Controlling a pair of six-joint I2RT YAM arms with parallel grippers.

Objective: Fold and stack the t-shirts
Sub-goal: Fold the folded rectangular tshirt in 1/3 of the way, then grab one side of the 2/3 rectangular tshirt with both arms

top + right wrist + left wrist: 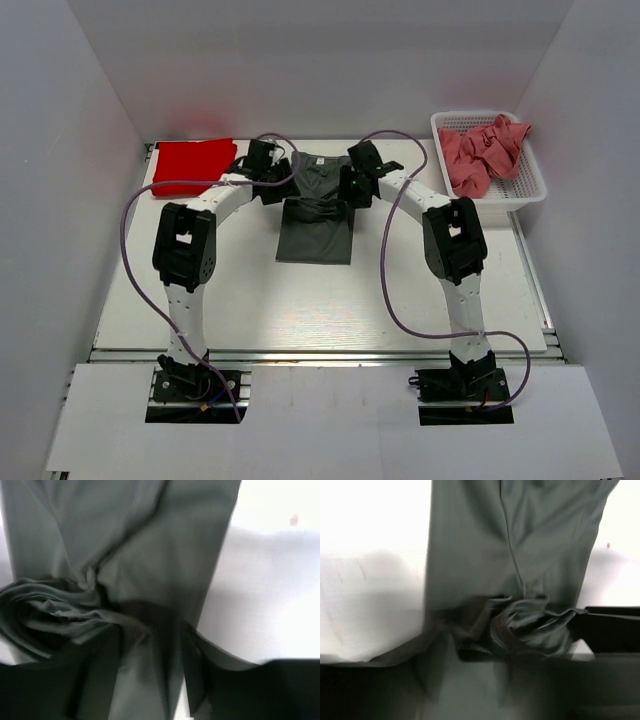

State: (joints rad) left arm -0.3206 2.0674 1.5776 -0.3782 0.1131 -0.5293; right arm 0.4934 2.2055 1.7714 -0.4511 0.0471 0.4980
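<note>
A dark grey t-shirt (316,238) lies at the middle back of the table, with a bunched fold across its middle. My left gripper (284,188) is at its left edge and my right gripper (352,187) is at its right edge. In the left wrist view the grey fabric (520,540) runs into my left gripper (470,680), which is partly open. In the right wrist view the fabric (125,540) runs into my right gripper (147,680), also partly open. A folded bright red t-shirt (192,166) lies at the back left. Dusty pink t-shirts (485,150) are heaped in the basket.
A white mesh basket (522,194) stands at the back right edge of the table. White walls close in the left, back and right sides. Purple cables loop over both arms.
</note>
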